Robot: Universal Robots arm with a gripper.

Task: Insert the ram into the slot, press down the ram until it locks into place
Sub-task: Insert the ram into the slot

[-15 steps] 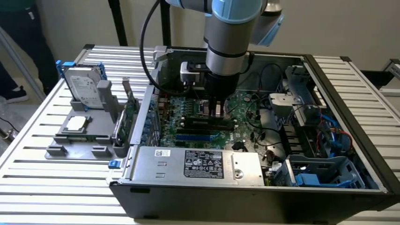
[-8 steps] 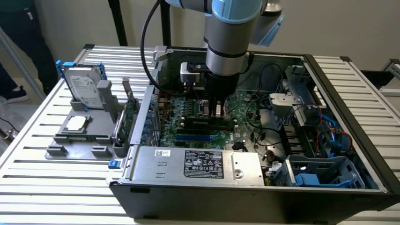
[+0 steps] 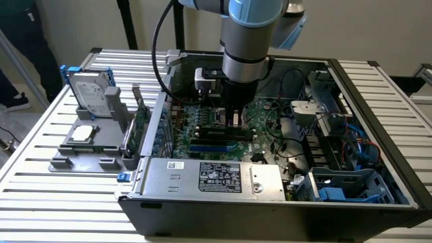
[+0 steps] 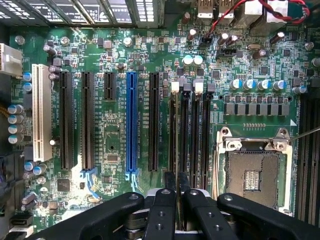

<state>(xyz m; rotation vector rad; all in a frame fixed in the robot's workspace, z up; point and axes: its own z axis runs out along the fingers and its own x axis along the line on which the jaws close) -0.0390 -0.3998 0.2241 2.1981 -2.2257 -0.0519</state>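
Tool (image 4: pixel 177 181) close above slot (image 4: pixel 173 130), parallel sockets (image 4: pixel 205 135) alongside

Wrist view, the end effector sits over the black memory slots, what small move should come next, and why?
Likely a short, straight push down, then a check of the clips. The end effector is lined up along the black slots, and in the exterior view it reaches down to the board at those slots. Whether the ram is fully seated cannot be told.
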